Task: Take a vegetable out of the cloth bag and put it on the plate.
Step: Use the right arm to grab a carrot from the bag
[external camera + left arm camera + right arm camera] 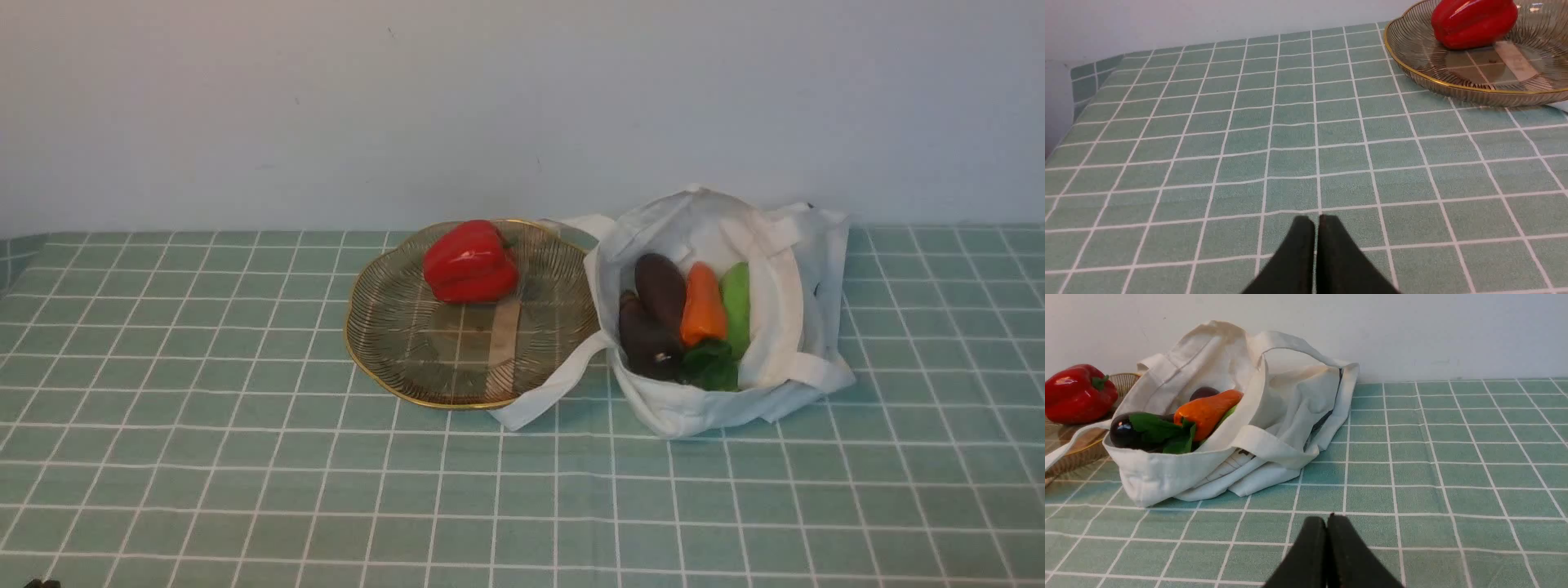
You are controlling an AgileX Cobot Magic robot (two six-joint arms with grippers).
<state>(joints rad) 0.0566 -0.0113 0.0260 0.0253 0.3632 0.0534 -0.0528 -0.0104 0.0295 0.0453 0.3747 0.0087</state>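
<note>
The white cloth bag (784, 310) lies open on the table, right of the plate (392, 343). In it lies the orange carrot-like vegetable (702, 304) with dark green leaves, between a light green vegetable (737, 300) and two dark purple eggplants (660, 287). The bag (1290, 400) and the carrot (1208, 410) also show in the right wrist view. The gold-rimmed glass plate (1412, 69) holds a red bell pepper (471, 261). My left gripper (1316, 218) is shut and empty above bare cloth, well short of the plate. My right gripper (1327, 517) is shut and empty, short of the bag.
A green checked tablecloth (245, 490) covers the table, which ends at a white wall behind. One bag strap (555, 388) lies across the plate's near right rim. The table's left edge (1069, 118) shows in the left wrist view. Neither arm shows in the front view.
</note>
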